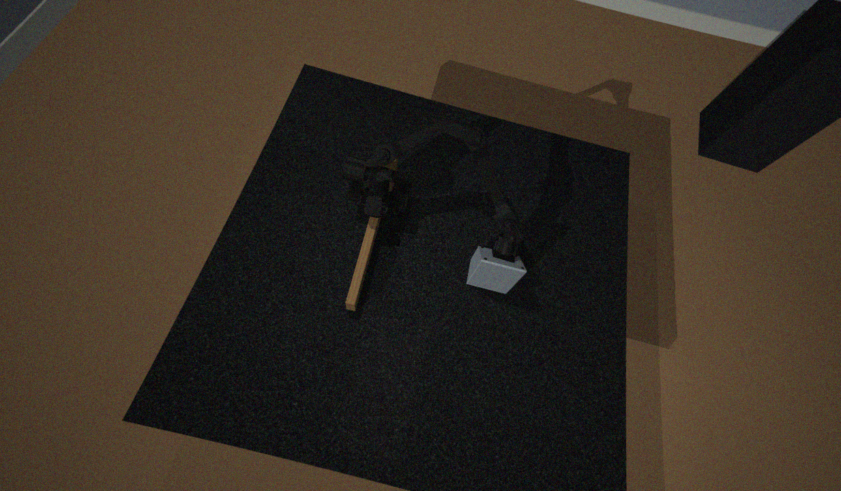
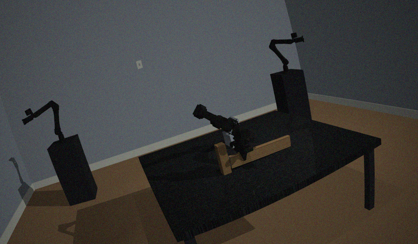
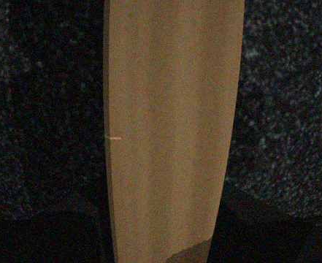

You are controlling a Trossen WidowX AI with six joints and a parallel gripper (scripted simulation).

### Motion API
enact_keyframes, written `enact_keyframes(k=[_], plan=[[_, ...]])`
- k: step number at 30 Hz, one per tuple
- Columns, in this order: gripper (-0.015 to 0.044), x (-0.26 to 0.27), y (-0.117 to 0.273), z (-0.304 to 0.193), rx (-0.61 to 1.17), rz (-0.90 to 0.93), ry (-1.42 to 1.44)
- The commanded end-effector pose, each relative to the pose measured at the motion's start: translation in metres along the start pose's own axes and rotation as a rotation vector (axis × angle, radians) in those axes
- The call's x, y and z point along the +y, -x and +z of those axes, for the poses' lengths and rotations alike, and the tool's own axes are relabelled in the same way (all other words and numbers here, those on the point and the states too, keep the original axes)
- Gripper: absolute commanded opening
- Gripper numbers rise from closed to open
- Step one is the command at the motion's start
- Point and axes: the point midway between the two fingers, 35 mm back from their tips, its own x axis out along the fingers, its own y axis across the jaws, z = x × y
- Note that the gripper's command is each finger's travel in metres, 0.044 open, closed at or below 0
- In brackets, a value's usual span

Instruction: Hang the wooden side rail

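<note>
1. Clamped firmly on the wooden rail (image 1: 363,262) (image 2: 272,146) (image 3: 171,109), with the gripper (image 1: 374,210) (image 2: 244,153) (image 3: 158,171) gripping near the post end: fingers closed on wood, no release made.

2. Looking to the post (image 1: 394,164) (image 2: 223,159): standing upright on the dark table (image 1: 410,366) (image 2: 204,194) (image 3: 296,109), at about 8 o'clock from the grip in the exterior view. Running from there toward 2 o'clock, the rail; in the top view, reaching from the grip toward 7 o'clock.

3. And close at this end! Lined up with the post and seeming to meet its inner face, with no clear gap to make out. Pick-up done, approach done, by the look of it.

4. Hooks, pins and slot: all hidden, so impossible to call the seating. Perhaps dropped home, perhaps only pressed against the wood.

5. Over to the far end: very low over the table, probably resting there, but contact too dark to confirm.

6. Left to do: make sure of both hooks, lowering a touch if riding high, then open the fingers and back away toward 12 o'clock in the exterior view, without dragging the rail along.
</note>
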Motion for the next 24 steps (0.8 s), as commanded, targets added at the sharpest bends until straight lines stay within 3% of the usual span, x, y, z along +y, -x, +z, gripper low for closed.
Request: enact_keyframes(k=[1, 24], plan=[[0.0, -0.0021, 0.0045, -0.0032, 0.002, -0.011, -0.001], [0.0, -0.0007, 0.0042, -0.0055, 0.002, -0.011, -0.001]])
